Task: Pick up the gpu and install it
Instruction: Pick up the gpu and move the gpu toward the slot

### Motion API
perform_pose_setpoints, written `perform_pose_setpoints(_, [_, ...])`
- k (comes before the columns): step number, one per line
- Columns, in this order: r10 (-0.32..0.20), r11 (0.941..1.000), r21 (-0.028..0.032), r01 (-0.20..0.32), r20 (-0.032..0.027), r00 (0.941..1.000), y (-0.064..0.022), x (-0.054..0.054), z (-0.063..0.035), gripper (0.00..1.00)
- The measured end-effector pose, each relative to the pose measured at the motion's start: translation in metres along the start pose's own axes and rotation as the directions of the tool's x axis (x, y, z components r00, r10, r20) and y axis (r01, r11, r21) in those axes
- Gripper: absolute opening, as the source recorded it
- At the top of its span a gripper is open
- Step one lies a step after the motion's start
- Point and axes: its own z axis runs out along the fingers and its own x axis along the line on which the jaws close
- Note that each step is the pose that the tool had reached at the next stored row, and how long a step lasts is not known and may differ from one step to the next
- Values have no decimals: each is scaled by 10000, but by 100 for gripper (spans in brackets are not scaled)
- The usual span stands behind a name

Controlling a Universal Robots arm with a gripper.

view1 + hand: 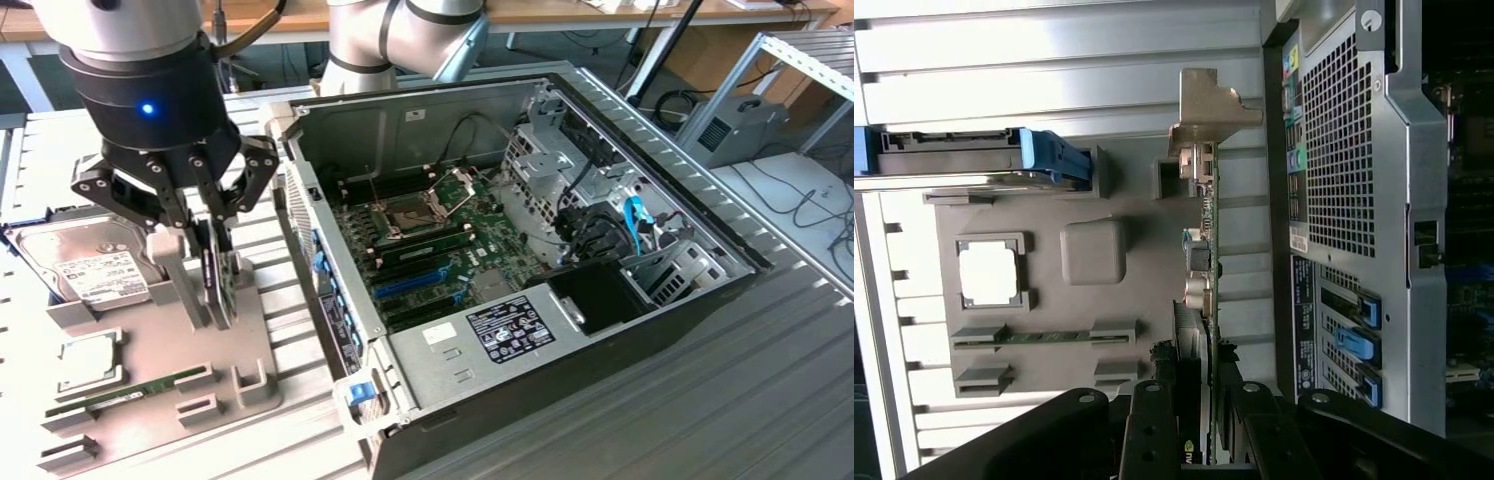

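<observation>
Pincer (211, 300) is clamped on the gpu (1202, 250), which we see standing on edge between its jaws, with the grey holder tray (254, 350) beneath. Beside it, toward the exterior view's left, lies the hard drive (100, 270); opposite, we see the open computer case (694, 320).

I see the gripper (214, 300) down over the gpu (211, 255) on the grey tray (254, 355), and the open way from there is straight up. The hard drive (94, 272) stands close on the exterior view's left, and the case's perforated rear wall (304, 230) rises just beside the tray on the exterior view's right. Past that wall the case lies open on top with bare room over the motherboard (441, 255), while the drive cage (667, 275) and blue cables (637, 222) crowd its far side.
</observation>
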Motion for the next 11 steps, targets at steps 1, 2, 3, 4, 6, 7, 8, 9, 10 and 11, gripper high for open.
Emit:
perform_pose_setpoints(1, [0,10000,-1,0,0,10000,0,0,-4,26])
perform_pose_setpoints(2, [0,10000,-1,0,1,10000,0,0,-8,26])
perform_pose_setpoints(3, [0,10000,0,0,0,10000,-1,0,-13,26])
perform_pose_setpoints(4, [0,10000,0,0,0,10000,-1,-1,-18,26])
perform_pose_setpoints(6, [0,10000,0,0,0,10000,-1,-1,-27,26])
perform_pose_setpoints(7, [0,10000,0,0,0,10000,-1,-1,-32,26])
perform_pose_setpoints(8, [0,10000,0,0,0,10000,-2,-1,-37,26])
perform_pose_setpoints(9, [0,10000,0,0,0,10000,-2,-1,-42,26])
perform_pose_setpoints(10, [0,10000,0,0,0,10000,-2,-1,-47,26])
perform_pose_setpoints(11, [0,10000,-1,0,1,10000,-2,-1,-53,26])
